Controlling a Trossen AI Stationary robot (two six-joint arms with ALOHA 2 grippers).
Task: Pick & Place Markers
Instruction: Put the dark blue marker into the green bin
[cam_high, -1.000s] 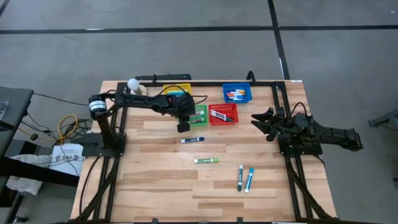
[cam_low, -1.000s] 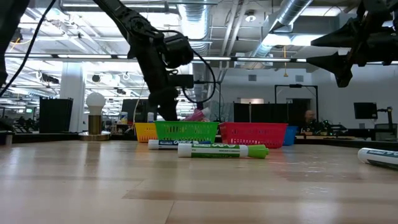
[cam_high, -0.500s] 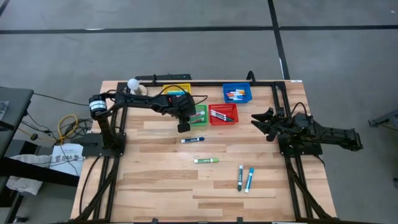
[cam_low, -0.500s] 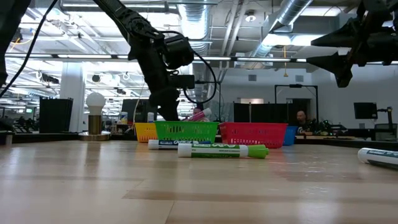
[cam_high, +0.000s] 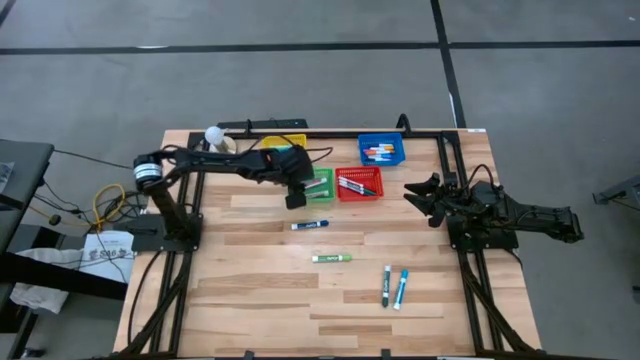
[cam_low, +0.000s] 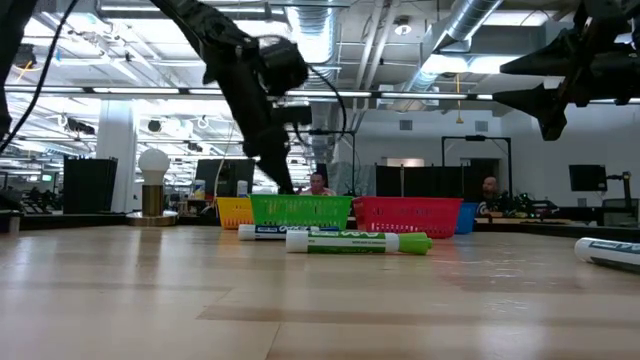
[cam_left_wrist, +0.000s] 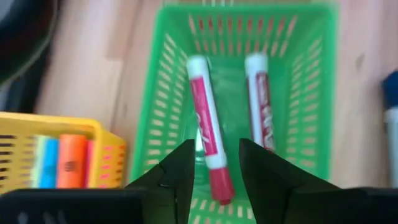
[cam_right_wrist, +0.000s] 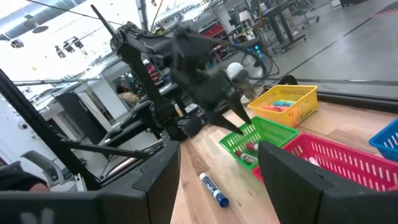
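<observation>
Two red markers lie lengthwise in the green basket, and we record the left gripper hanging directly over them, its fingers spread apart with nothing between them. In the left wrist view the nearer marker shows in the gap between the two fingers, clear of both. Beside the green basket stands the yellow basket, holding an orange marker among others.

From above, we place the left gripper at the green basket's near edge, with the red basket just beside it and the blue basket farther back; both hold markers. Four markers remain loose on the table: a blue-capped marker near the left gripper, a green marker toward the middle, and a dark green marker lying just beside a light blue marker toward the front.

We find the right gripper waiting at the table's right side, well apart from every marker, its fingers spread and empty.
</observation>
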